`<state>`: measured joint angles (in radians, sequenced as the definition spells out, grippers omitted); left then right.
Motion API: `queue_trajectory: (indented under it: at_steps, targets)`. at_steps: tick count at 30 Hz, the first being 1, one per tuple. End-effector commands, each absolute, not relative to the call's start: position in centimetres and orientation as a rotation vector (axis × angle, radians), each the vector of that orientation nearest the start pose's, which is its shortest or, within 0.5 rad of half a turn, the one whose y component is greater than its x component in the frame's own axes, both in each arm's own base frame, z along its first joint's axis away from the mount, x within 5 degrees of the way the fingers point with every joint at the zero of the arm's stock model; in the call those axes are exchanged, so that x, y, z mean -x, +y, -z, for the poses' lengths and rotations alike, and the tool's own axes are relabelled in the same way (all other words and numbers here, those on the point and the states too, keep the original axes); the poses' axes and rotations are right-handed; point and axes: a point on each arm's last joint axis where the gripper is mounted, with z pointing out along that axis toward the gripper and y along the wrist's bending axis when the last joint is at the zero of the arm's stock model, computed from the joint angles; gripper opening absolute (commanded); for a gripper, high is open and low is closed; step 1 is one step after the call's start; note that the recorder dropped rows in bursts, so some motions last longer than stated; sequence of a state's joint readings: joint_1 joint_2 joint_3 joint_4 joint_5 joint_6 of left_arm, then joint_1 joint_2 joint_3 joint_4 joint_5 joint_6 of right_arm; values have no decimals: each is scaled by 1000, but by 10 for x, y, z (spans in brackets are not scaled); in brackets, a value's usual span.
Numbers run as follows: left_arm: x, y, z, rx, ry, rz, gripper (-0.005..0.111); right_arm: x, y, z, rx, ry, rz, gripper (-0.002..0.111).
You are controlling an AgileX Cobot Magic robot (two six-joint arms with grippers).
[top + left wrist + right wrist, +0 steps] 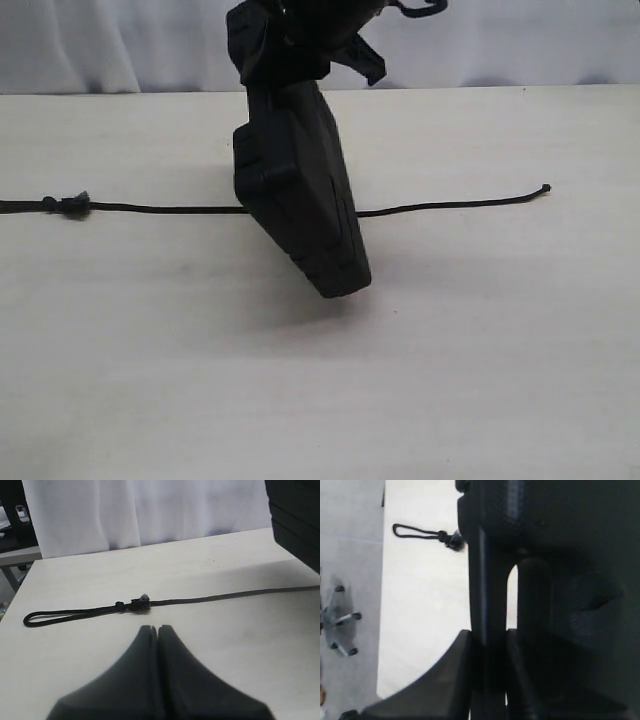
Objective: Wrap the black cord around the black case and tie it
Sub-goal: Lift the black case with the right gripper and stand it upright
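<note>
Nearest the lens lay the front strip of the table [320, 420], a pale, matte, faintly scuffed top. Above its middle hung the black case [300, 190], a flat rectangular slab of matte plastic, tilted, its lower corner close over the table; whether it touched could not be told. The right gripper [487, 670] had narrow jaws clamped on the case's upper end, beside the cut-out handle slot [512, 595]. The black cord [160, 208], thin and braided, lay nearly straight on the table, parallel to the far edge and passing behind or under the case. Its bulky knot [75, 205] with a frayed tuft sat toward the left edge, a long narrow loop [30, 620] beyond it; the plain tip [545, 187] ended short of the right edge. The left gripper [157, 630] hovered well back from the knot, fingers pressed together on nothing. Judgement: the case was positioned over the cord, but no turn ran round it and no tie existed; all wrapping and knotting remained.
</note>
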<state>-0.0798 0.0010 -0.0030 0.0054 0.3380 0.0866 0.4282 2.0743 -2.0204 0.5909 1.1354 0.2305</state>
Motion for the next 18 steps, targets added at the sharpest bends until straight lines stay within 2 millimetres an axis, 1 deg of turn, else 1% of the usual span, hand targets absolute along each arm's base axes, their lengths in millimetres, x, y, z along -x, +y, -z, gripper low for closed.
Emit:
queue_trajectory:
  at_steps: [1, 2, 3, 4, 5, 6, 8, 12, 18]
  targets:
    - [-54, -4, -184, -148, 1801, -12, 0, -397, 244, -323, 99, 2512, -1368, 4]
    - [-54, -4, -184, -148, 1801, -12, 0, -398, 244, -310, 50, 2519, -1364, 4]
    - [-54, -4, -184, -148, 1801, -12, 0, -399, 243, -305, 40, 2522, -1350, 4]
    - [-54, -4, -184, -148, 1801, -12, 0, -400, 242, -290, -18, 2538, -1331, 4]
    - [-54, -4, -184, -148, 1801, -12, 0, -400, 240, -283, -42, 2551, -1320, 4]
    - [-54, -4, -184, -148, 1801, -12, 0, -399, 238, -271, -80, 2576, -1301, 4]
    - [-54, -4, -184, -148, 1801, -12, 0, -399, 233, -260, -106, 2600, -1264, 4]
    - [-54, -4, -184, -148, 1801, -12, 0, -400, 226, -253, -39, 2631, -1149, 4]
    - [-54, -4, -184, -148, 1801, -12, 0, -401, 226, -253, -9, 2621, -1131, 4]
